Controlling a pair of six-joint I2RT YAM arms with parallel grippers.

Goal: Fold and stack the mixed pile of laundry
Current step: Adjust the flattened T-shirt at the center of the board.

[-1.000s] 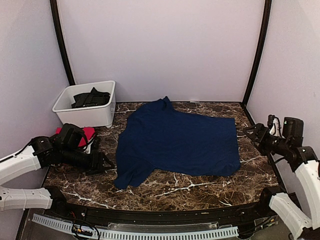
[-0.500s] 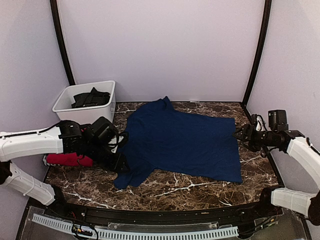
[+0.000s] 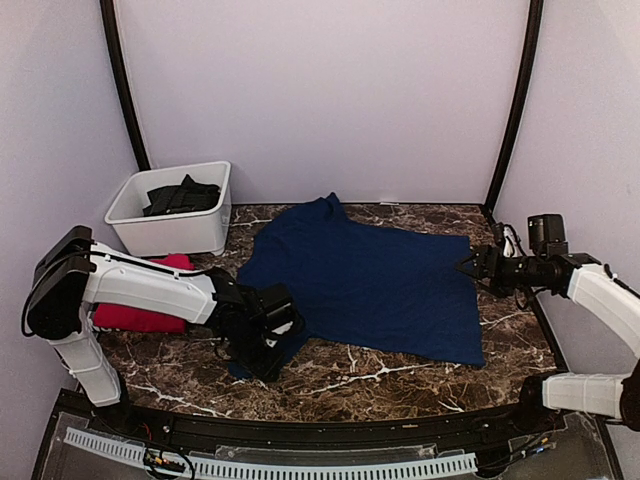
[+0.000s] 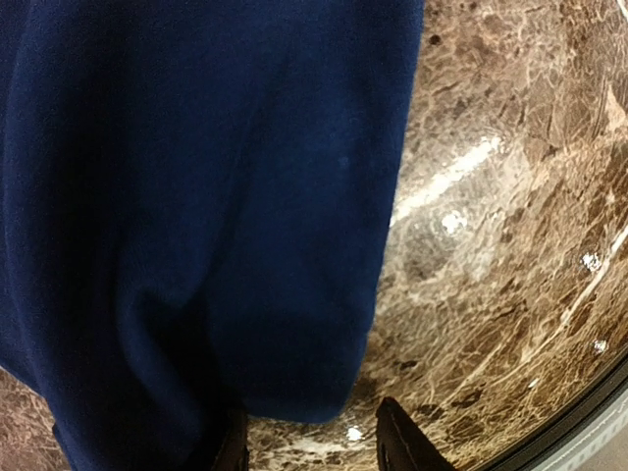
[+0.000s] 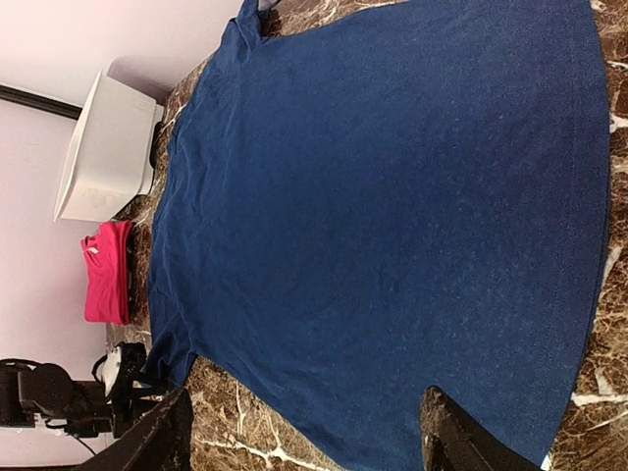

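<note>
- The left claw is low over the near left sleeve of the navy T-shirt. Its fingers are apart, the sleeve end lies just at their tips, and marble shows between them, and it is closing to grip, not yet clenched.
- The right claw is spread wide at the shirt's right edge and grasps nothing.
- The navy T-shirt lies flat across the middle of the surface, with no fold in it yet.
- The red T-shirt looks folded and sits at the left, near the white bin.
- A dark garment lies crumpled in the bin.
- We judge one piece done and two left, with stacking to follow.
- We can read no brand, label or writing on anything.
</note>
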